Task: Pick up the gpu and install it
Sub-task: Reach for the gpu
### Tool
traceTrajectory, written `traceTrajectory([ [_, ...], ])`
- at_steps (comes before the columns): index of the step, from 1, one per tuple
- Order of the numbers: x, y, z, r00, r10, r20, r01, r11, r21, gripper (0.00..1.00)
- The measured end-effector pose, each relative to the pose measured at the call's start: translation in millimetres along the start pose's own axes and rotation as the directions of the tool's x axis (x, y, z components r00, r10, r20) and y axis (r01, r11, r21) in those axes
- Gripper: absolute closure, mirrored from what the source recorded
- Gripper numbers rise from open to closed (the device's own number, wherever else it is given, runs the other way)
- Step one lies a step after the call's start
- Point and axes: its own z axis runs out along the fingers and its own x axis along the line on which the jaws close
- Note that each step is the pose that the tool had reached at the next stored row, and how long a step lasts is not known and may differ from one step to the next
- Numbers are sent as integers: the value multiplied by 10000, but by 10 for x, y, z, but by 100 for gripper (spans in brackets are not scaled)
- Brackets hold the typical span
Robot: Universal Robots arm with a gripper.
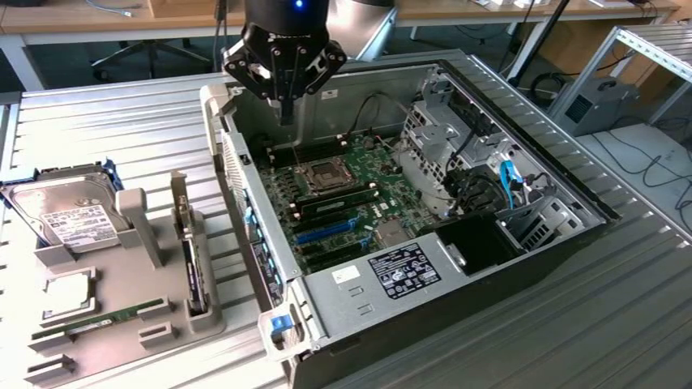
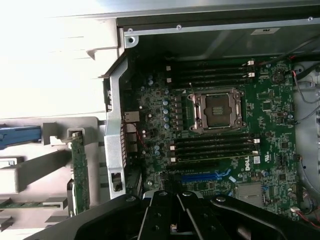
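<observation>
Standing on edge beside the open grey metal computer case [image 1: 346,285], the thin black gpu [image 1: 193,267] runs along its wall; the black gripper [image 1: 287,116] above has its jaws closed, empty.

This looks like a robotics lab or workshop: an opened desktop computer case [image 1: 240,174] lies on a ribbed metal bench [image 1: 108,130], with wooden desks [image 1: 76,18] and an office chair [image 1: 151,50] behind it, toward eleven o'clock.

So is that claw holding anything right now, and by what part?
Nothing. The gripper is shut empty above the computer case; the gpu stands in its grey rack.
</observation>
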Motion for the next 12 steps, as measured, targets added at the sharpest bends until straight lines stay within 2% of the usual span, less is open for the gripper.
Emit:
traceTrajectory([
  [12,45,-3,-1,10000,0,0,0,10000,-1,89],
])
